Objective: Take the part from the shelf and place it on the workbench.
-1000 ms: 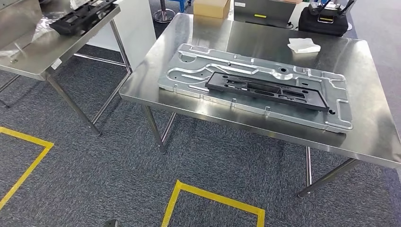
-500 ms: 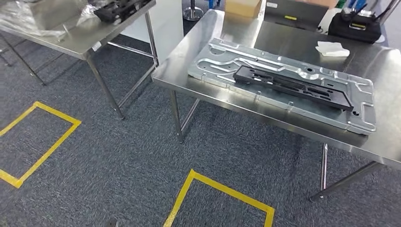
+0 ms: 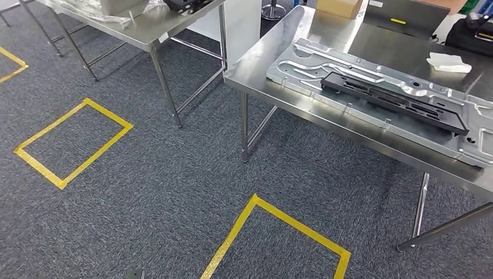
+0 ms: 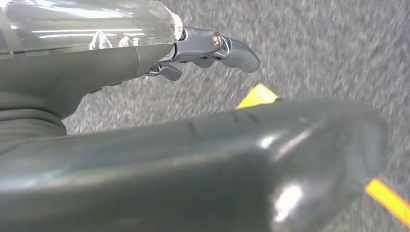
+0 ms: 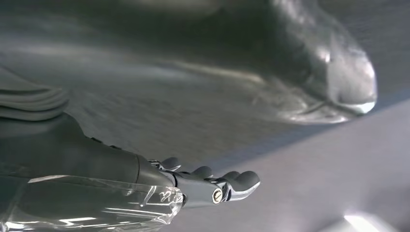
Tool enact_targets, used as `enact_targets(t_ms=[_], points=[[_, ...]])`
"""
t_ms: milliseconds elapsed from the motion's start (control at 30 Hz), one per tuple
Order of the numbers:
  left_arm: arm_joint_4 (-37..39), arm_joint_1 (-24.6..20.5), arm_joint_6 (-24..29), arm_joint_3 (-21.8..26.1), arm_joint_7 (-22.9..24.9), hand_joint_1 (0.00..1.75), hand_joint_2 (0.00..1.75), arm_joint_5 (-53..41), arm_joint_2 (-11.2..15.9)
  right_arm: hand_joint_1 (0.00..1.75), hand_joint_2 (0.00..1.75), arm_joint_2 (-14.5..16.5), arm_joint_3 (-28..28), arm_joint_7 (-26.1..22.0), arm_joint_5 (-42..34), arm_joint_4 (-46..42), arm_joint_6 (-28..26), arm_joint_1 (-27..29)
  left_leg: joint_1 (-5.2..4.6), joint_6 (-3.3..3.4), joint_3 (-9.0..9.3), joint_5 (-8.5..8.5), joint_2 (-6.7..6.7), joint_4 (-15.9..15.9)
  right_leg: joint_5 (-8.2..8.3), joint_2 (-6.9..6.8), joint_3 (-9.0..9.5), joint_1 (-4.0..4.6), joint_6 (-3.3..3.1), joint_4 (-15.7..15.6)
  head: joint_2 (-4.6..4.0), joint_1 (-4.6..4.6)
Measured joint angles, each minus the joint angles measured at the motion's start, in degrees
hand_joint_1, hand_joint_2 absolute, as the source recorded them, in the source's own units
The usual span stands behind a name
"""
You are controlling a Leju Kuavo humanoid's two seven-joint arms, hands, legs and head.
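Observation:
A long black plastic part lies on a stamped silver metal plate, which rests on the steel workbench at the right of the head view. A second black part sits on another steel table at the upper left, cut off by the frame edge. My left hand hangs over the grey carpet with its fingers stretched out and nothing in them. My right hand hangs the same way, fingers extended and holding nothing.
On the workbench's far side are a white cloth, a cardboard box and a black bag. Clear plastic wrap lies on the left table. Yellow tape squares mark the carpet before the tables.
The whole picture has slid to the right, so the camera has turned left. More carpet and a yellow square show at the left. The parts on the tables have not moved.

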Motion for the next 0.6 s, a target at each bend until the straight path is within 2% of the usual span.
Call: enact_targets(t_ms=[33,67,133,167,200,233,267,300,333,367,400,433,467,500,533,567,600], points=[[0.01,0.04,-0.01,0.01,-0.01,0.0,0.0,-0.11,0.07,0.0,0.0,0.03,-0.43,0.14,0.1,2.13,-0.34,-0.28,0.01,-0.24,-0.61,-1.33,0.72,1.07,0.73,-0.67,-0.55,-0.15,-0.44,-0.21,-0.01,-0.01],[0.01,0.06,-0.01,0.01,-0.01,0.0,0.0,-0.14,0.13,0.0,0.0,0.08,-0.72,0.17,0.16,3.81,-0.47,-0.45,0.05,-0.47,-1.41,-3.77,1.82,3.18,1.47,-1.36,-1.24,-0.34,-0.73,-0.38,-0.01,-0.01],[0.01,-0.07,-0.03,0.01,-0.02,0.0,0.0,-0.16,0.15,0.0,0.0,0.11,-1.34,0.88,0.45,6.55,-1.13,-0.58,0.49,-1.16,-3.26,-10.08,3.94,10.26,2.74,-2.83,-2.82,-0.27,-0.98,-0.3,-0.01,-0.02],[0.01,-0.07,-0.03,0.0,-0.05,0.0,0.0,-0.21,0.15,0.0,0.0,0.11,-1.63,1.87,0.69,7.77,-1.93,-0.64,0.82,-1.59,-3.8,-11.89,4.39,13.91,3.35,-3.64,-3.67,-0.24,-0.89,-0.2,-0.01,-0.02],[0.01,-0.09,-0.03,-0.01,-0.1,0.0,0.0,-0.26,0.16,0.0,0.0,0.15,-1.88,3.33,1.06,9.01,-3.06,-0.77,1.15,-1.99,-3.73,-12.2,4.65,16.49,3.96,-4.49,-4.59,-0.22,-0.78,-0.05,-0.01,-0.02],[0.01,-0.11,-0.01,-0.01,-0.17,0.0,0.0,-0.34,0.19,0.0,0.0,0.28,-2.08,5.12,1.51,10.29,-4.47,-0.93,1.46,-2.33,-2.83,-11.19,4.86,17.36,4.52,-5.32,-5.52,-0.2,-0.64,0.17,-0.01,-0.02],[0.01,-0.15,0.1,-0.01,-0.22,0.0,0.0,-0.53,0.25,0.0,0.0,0.54,-2.25,6.83,1.97,11.54,-5.86,-1.1,1.72,-2.58,-0.88,-9.51,5.2,16.08,5.0,-6.11,-6.45,-0.21,-0.45,0.44,-0.01,-0.02],[-0.01,-0.26,0.33,-0.01,-0.3,0.0,0.0,-0.81,0.32,0.0,0.0,0.96,-2.39,8.64,2.64,12.8,-7.43,-1.26,1.9,-2.74,2.15,-8.29,6.02,12.91,5.4,-6.86,-7.27,-0.2,-0.22,0.8,-0.01,-0.02],[-0.06,-0.41,0.67,-0.02,-0.39,0.0,0.0,-1.15,0.38,0.0,0.0,1.54,-2.48,10.58,3.6,14.0,-9.13,-1.37,1.96,-2.77,6.19,-8.13,7.19,8.3,5.69,-7.54,-7.96,-0.16,0.07,1.25,-0.01,-0.02],[-0.15,-0.63,1.09,-0.04,-0.46,0.0,0.0,-1.57,0.47,0.0,0.0,2.21,-2.52,12.57,4.84,15.1,-10.79,-1.42,1.88,-2.57,9.78,-8.98,8.24,3.43,5.93,-8.23,-8.51,-0.09,0.41,1.74,0.0,-0.03],[-0.24,-0.8,1.51,-0.1,-0.53,0.0,0.0,-1.89,0.53,0.0,0.0,3.05,-2.5,14.81,6.44,16.17,-12.31,-1.51,1.73,-2.18,12.28,-10.08,8.98,-0.21,6.22,-8.92,-8.8,-0.07,0.79,2.14,0.0,-0.02],[-0.32,-0.81,1.87,-0.17,-0.52,0.0,0.0,-2.12,0.58,0.0,0.0,3.88,-2.35,17.04,8.21,17.08,-13.43,-1.61,1.54,-1.7,13.55,-10.91,9.09,-2.4,6.53,-9.58,-8.96,-0.11,1.2,2.34,-0.01,-0.02],[-0.35,-0.72,2.19,-0.23,-0.46,0.0,0.0,-2.26,0.63,0.0,0.0,4.88,-2.0,19.24,10.05,17.98,-14.08,-1.77,1.37,-1.1,13.4,-11.08,8.68,-3.12,6.94,-10.25,-8.96,-0.25,1.63,2.39,0.0,-0.02],[-0.34,-0.54,2.41,-0.28,-0.35,0.0,0.0,-2.29,0.65,0.0,0.0,5.81,-1.46,21.15,11.78,18.74,-14.37,-1.95,1.33,-0.56,13.05,-10.62,8.25,-3.05,7.04,-10.08,-8.95,-0.52,2.09,2.47,-0.01,0.0],[-0.34,-0.35,2.64,-0.3,-0.17,0.0,0.0,-2.31,0.7,0.0,0.0,6.7,-0.77,22.59,13.23,19.44,-14.4,-2.05,1.31,-0.05,12.7,-10.12,7.86,-3.1,6.22,-8.89,-9.22,-0.77,2.47,3.22,-0.01,0.01],[-0.34,-0.27,2.92,-0.3,0.02,0.0,0.0,-2.29,0.75,0.0,0.0,7.61,-0.05,23.67,14.44,20.11,-14.21,-2.0,1.27,0.4,12.27,-9.52,7.48,-3.17,4.51,-7.17,-9.9,-0.98,2.74,5.09,-0.01,0.05],[-0.34,-0.25,3.2,-0.31,0.27,0.0,0.0,-2.33,0.79,0.0,0.0,8.22,0.65,24.29,15.46,20.6,-13.86,-1.8,1.21,0.74,11.69,-8.95,7.03,-3.14,1.97,-5.1,-11.04,-1.08,2.9,8.27,-0.01,0.07]])
